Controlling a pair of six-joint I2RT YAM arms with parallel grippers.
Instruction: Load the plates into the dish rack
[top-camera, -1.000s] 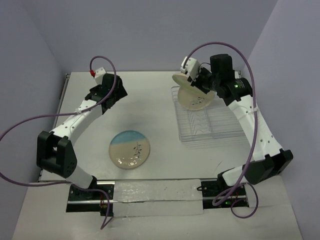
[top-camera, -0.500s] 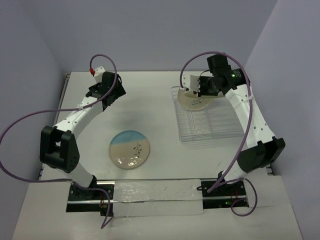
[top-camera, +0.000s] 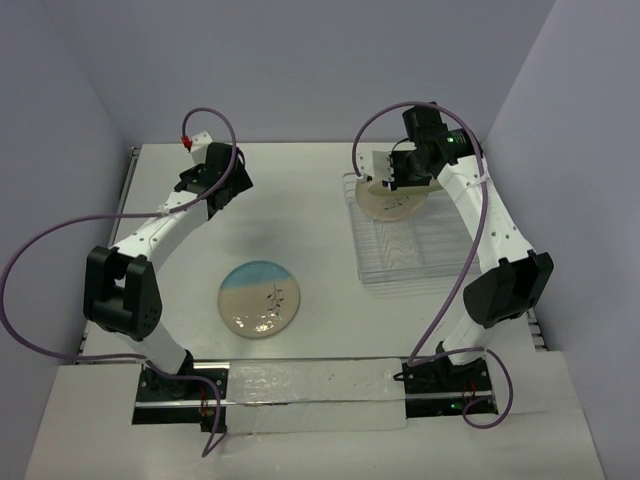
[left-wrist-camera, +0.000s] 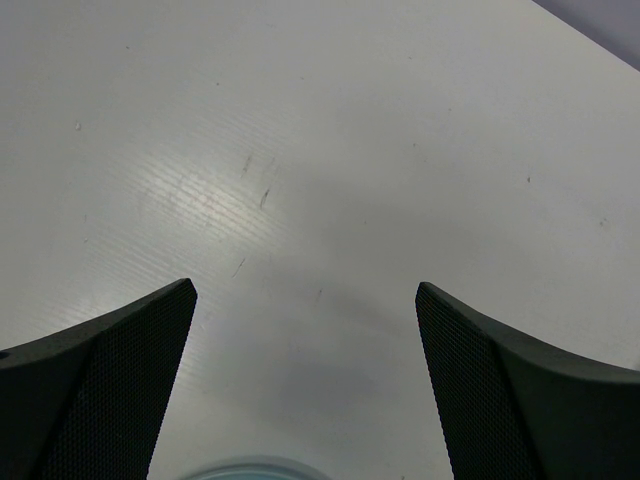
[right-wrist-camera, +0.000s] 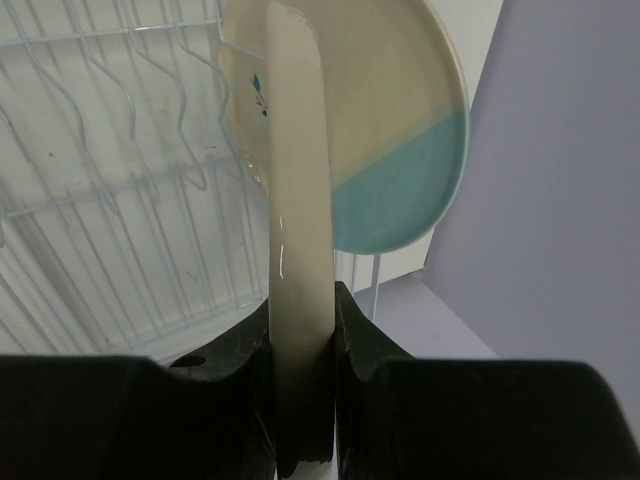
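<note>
There are three plates (top-camera: 260, 298) and one wire dish rack (top-camera: 420, 258).

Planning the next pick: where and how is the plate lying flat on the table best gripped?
Probably the rim of the blue-and-cream plate on its back side, nearest the open left end effector. It lies flat, face up, so only the edge offers purchase: come down tilted from the back, one finger over the lip, one slipped under it.

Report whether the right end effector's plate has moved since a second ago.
Yes: the cream plate sank from above the dish rack toward its far-left slots.
</note>
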